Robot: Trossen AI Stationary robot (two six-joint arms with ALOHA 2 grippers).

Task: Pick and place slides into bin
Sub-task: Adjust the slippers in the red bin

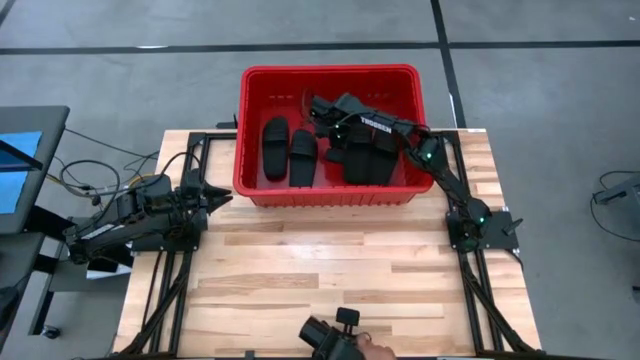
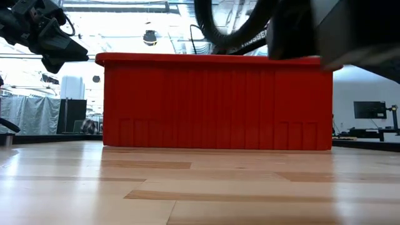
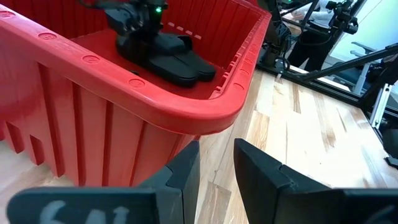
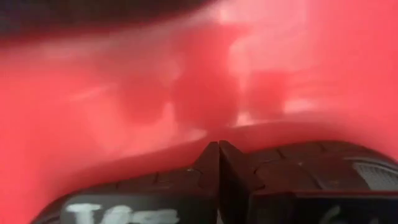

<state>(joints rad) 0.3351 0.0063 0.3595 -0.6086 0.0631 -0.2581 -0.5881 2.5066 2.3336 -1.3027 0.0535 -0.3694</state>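
Note:
The red bin (image 1: 330,190) stands at the table's far middle. Two black slides (image 1: 283,150) lie side by side on the left part of its floor, and two more (image 1: 368,162) (image 3: 177,62) lie in its right part. My right gripper (image 4: 218,163) is shut and empty. It points down inside the bin (image 1: 330,122), just beside the right pair's far end, with blurred red floor beyond its tips. My left gripper (image 3: 216,168) waits open outside the bin's near left corner (image 1: 215,195).
A person's hand holding a dark device (image 1: 340,340) is at the table's near edge. Black frame rails (image 1: 165,290) run along both sides of the wooden tabletop (image 1: 330,270), which lies bare in front of the bin.

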